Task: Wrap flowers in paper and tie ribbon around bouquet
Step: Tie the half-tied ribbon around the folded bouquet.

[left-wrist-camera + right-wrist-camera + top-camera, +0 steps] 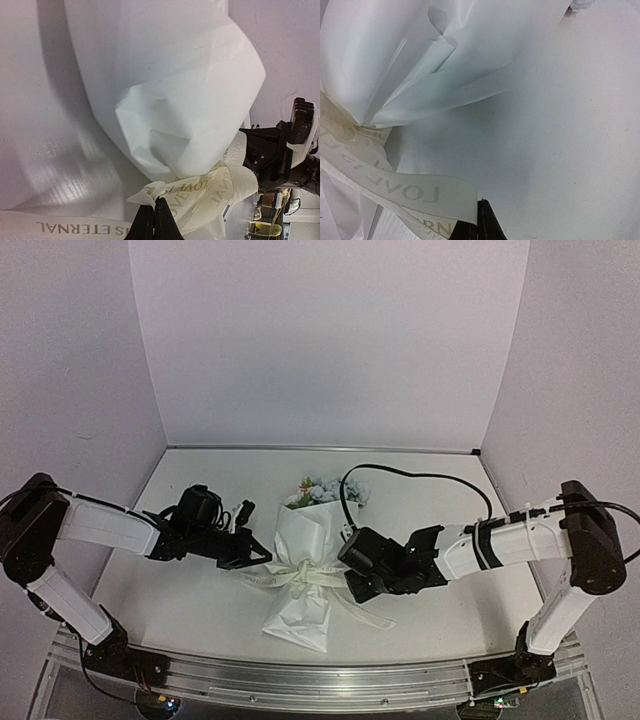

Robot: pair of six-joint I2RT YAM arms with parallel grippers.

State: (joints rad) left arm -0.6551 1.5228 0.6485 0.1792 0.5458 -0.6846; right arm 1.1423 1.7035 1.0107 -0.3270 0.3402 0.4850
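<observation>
The bouquet [305, 570] lies in the middle of the table [200, 500], a white paper [170, 90] cone with the flowers [325, 490] showing pale blue and white at its far end. The cream ribbon [300, 577] circles its pinched waist, with loops and tails spreading to both sides. My left gripper [262, 558] is at the waist's left side, and its tips [154, 202] are shut on a fold of the printed ribbon [210, 187]. My right gripper [350, 578] is at the waist's right. Its tips [478, 205] are shut on a ribbon [410, 190] loop beside the paper [420, 60].
A black cable [420, 477] arcs over the table behind the right arm and ends near the flowers. Lilac walls close in the back and sides. A metal rail [300, 675] runs along the near edge. A ribbon tail [370, 618] trails toward the front right.
</observation>
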